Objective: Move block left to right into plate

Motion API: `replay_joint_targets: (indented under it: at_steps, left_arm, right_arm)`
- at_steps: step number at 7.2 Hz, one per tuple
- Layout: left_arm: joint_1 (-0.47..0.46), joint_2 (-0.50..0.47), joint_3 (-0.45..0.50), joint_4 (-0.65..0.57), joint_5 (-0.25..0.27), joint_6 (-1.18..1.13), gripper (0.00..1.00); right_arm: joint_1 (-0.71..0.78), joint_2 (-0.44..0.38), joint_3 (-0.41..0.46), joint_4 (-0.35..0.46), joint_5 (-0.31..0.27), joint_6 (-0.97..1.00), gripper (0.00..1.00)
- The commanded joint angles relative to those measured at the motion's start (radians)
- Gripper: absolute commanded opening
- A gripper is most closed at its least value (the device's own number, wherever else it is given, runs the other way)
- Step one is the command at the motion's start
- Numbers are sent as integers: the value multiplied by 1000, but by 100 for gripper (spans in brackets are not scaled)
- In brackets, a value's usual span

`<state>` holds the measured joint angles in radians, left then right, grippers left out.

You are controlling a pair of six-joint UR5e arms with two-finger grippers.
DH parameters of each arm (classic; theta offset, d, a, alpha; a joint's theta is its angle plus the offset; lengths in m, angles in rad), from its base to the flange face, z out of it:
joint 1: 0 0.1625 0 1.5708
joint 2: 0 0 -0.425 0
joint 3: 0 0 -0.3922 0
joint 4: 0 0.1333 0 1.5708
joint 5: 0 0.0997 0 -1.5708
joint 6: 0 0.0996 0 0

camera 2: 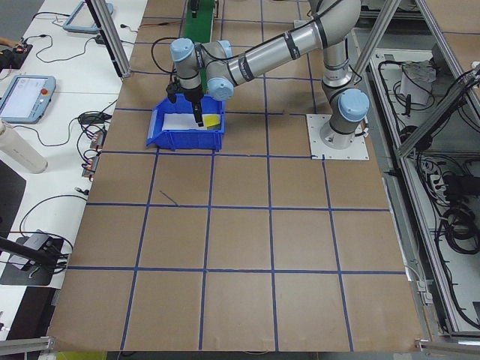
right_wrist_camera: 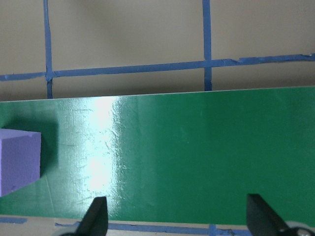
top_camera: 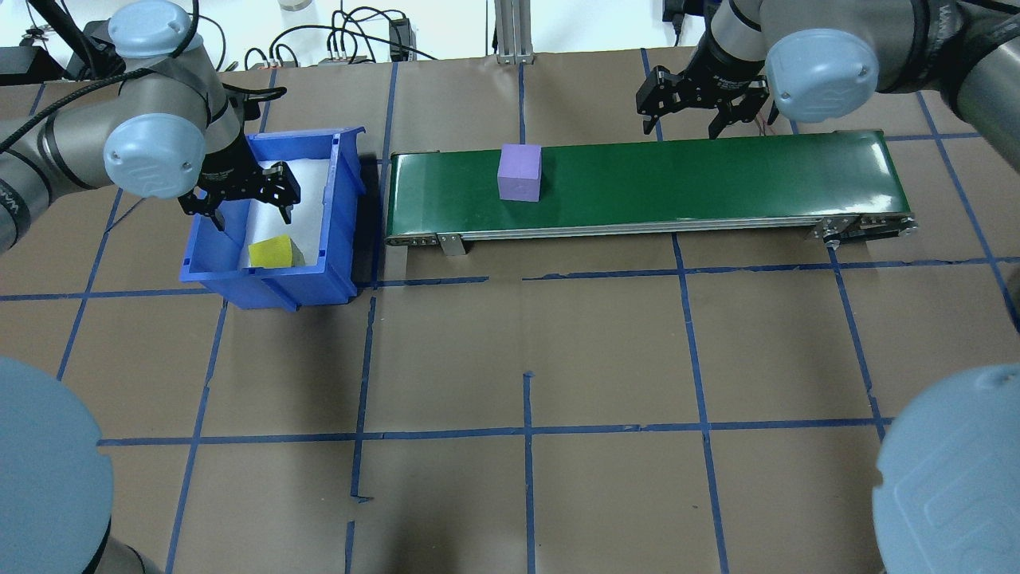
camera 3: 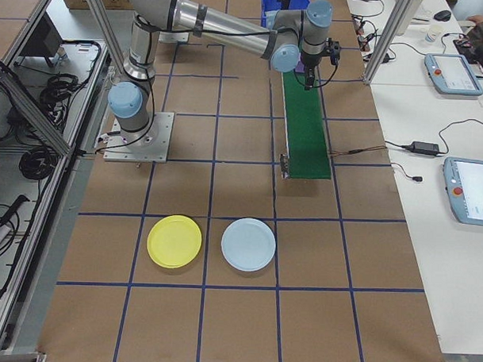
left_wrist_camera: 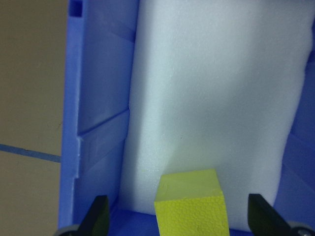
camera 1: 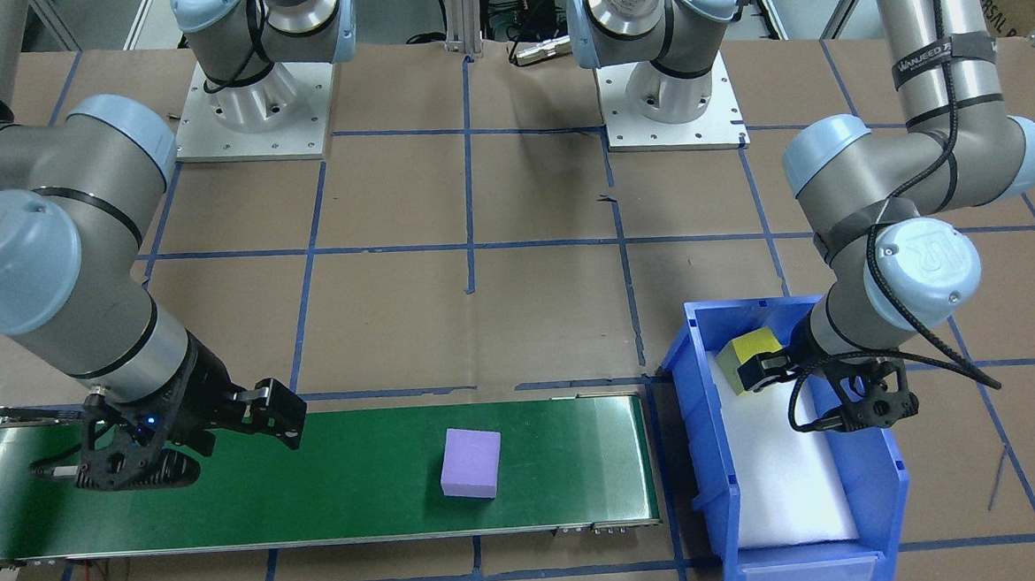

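A purple block (top_camera: 519, 171) lies on the green conveyor belt (top_camera: 717, 175), toward its bin end. My right gripper (top_camera: 687, 126) hovers open over the belt's far edge, apart from the purple block (right_wrist_camera: 17, 160) at its view's left edge. A yellow block (top_camera: 275, 252) rests on white foam inside the blue bin (top_camera: 344, 209). My left gripper (left_wrist_camera: 179, 215) hangs open above the bin, fingers wide on either side of the yellow block (left_wrist_camera: 192, 204) without touching it. The yellow plate (camera 3: 174, 241) sits on the table past the belt's other end.
A pale blue plate (camera 3: 248, 244) lies beside the yellow one. Both arm bases (camera 1: 253, 109) stand on white mounts at the table's rear. Blue tape lines grid the brown tabletop. Tablets and cables lie on the side benches.
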<state>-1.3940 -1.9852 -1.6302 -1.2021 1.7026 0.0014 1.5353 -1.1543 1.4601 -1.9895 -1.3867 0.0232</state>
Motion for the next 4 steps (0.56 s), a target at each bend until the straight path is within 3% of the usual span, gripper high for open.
replay_joint_targets:
  at_steps: [1,4]
  left_arm:
    - [0,-20,-16,4,-27,-6,100]
    - [0,-21,-69,3,-31,-49,100]
  right_arm:
    - [0,54,-14,-63,49,37,100]
    - [0,68,-17,-65,63,55,99]
